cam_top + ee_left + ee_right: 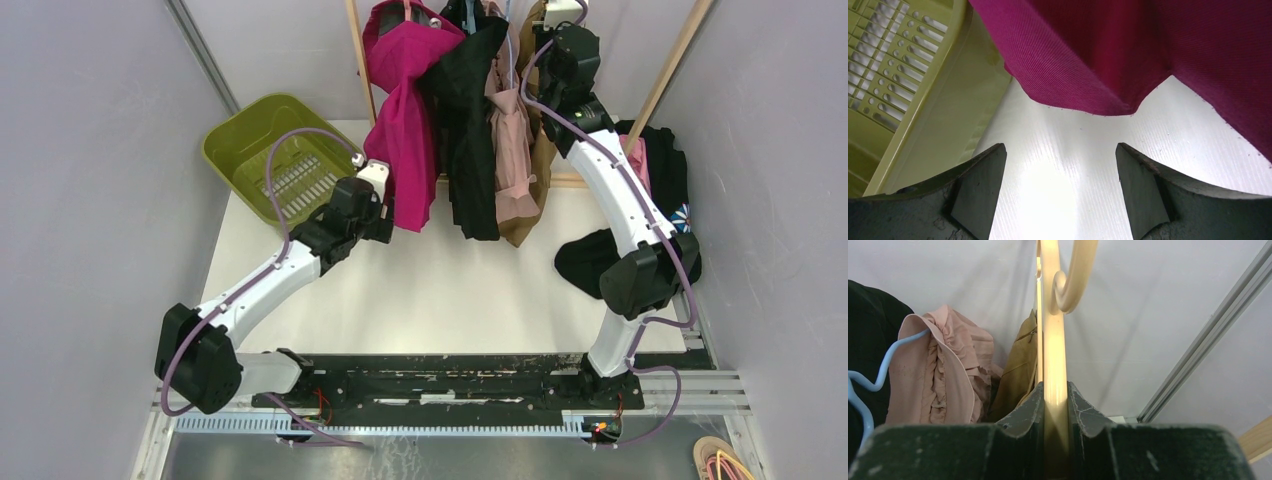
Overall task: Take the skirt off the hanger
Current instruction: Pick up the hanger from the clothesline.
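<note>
A green plastic basket stood tilted off to the left of the left gripper, its smooth wall close beside the left finger. That gripper hung low over the white table with its jaws spread wide and nothing between them. Just ahead of and above its fingertips hung the hem of a magenta garment, a ribbed weave with a few loose threads at the edge. The hem fell short of the fingers and did not touch them.

Further right on the rack, between the two grippers, hung a black garment, and next to it a pale pink ruffled garment on a light blue hanger.

The tan skirt hung just below and to the left of the right gripper, next to the pink piece. It was plain khaki cloth with a short zip near the top, and it draped in long folds. In the overhead view its hem reached a little lower than the garments beside it. Its attachment to the hanger could not be seen.

The right gripper, raised high at the rack, was clamped on the straight neck of a cream plastic hanger, whose hook curled above the fingers. Below that arm and to its right lay a heap of dark clothes.
</note>
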